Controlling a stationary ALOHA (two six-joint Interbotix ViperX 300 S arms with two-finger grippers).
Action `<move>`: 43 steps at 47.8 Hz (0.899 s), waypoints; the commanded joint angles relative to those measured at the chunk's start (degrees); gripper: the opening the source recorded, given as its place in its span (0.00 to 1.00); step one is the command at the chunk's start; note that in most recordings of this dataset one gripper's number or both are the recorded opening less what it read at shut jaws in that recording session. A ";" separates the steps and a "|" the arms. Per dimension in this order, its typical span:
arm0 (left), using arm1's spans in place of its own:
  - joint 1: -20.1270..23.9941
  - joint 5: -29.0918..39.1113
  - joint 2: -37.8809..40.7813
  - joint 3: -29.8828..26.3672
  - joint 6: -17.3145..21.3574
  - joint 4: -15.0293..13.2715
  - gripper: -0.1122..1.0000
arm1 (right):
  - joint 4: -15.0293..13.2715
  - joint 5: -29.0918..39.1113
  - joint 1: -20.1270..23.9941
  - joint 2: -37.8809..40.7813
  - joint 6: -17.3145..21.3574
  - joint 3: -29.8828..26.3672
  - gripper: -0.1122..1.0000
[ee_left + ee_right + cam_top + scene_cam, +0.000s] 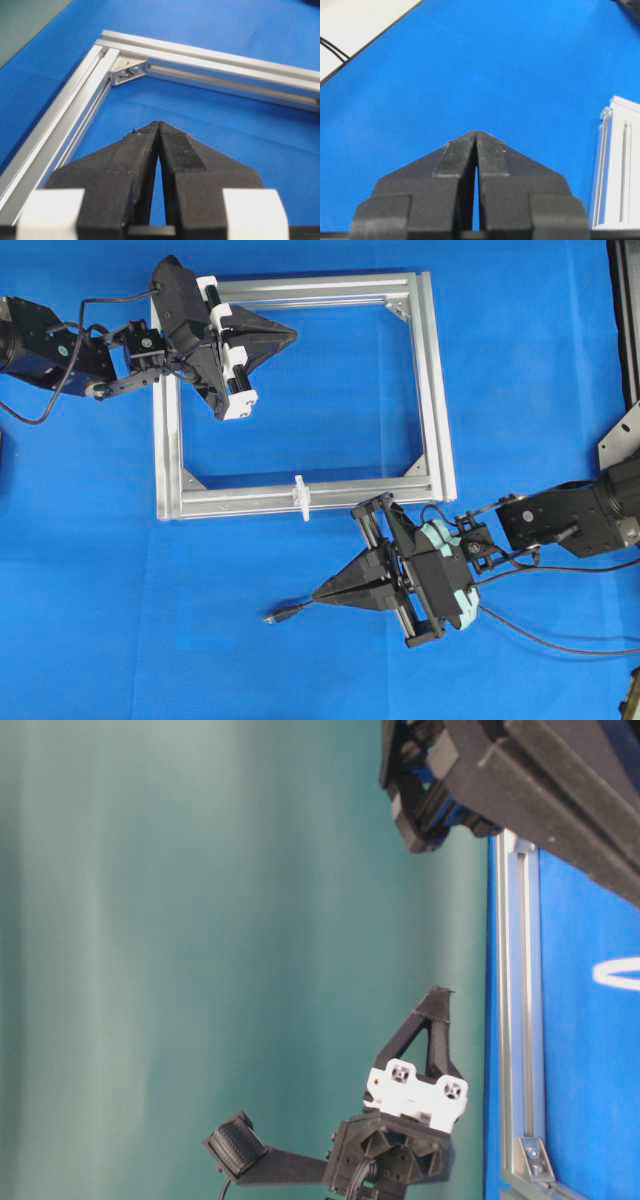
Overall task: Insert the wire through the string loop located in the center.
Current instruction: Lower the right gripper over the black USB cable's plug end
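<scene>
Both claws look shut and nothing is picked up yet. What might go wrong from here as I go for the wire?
1. The wire lies flat on the mat with its plug just beyond the shut right claw; unless it opens first, coming down could push the plug away.
2. The string loop is tiny and stands on the near bar of the frame; a sweeping arm might bend it.
3. The left claw hovers inside the frame and could snag a bar.

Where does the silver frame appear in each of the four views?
Overhead: frame, upper centre.
Table-level: right edge, standing vertical.
Left wrist: upper half, a corner bracket showing.
Right wrist: lower right edge, only an end.
Shared landmark: the blue mat.
</scene>
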 commanded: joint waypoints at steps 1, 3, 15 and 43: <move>0.09 -0.18 -1.76 -0.88 0.00 0.18 0.10 | 0.09 -0.09 0.09 -1.58 0.18 -0.88 0.06; 0.09 -0.18 -1.76 -0.97 0.00 0.26 0.10 | 0.09 -0.09 0.09 -1.58 0.18 -0.88 0.06; 0.09 -0.09 -1.85 -0.97 0.00 0.18 0.10 | 0.00 0.79 0.18 -1.58 0.70 -1.05 0.44; 0.44 -0.09 -1.85 -0.70 -0.09 0.18 0.10 | 2.46 3.08 0.79 0.35 0.97 -1.14 0.92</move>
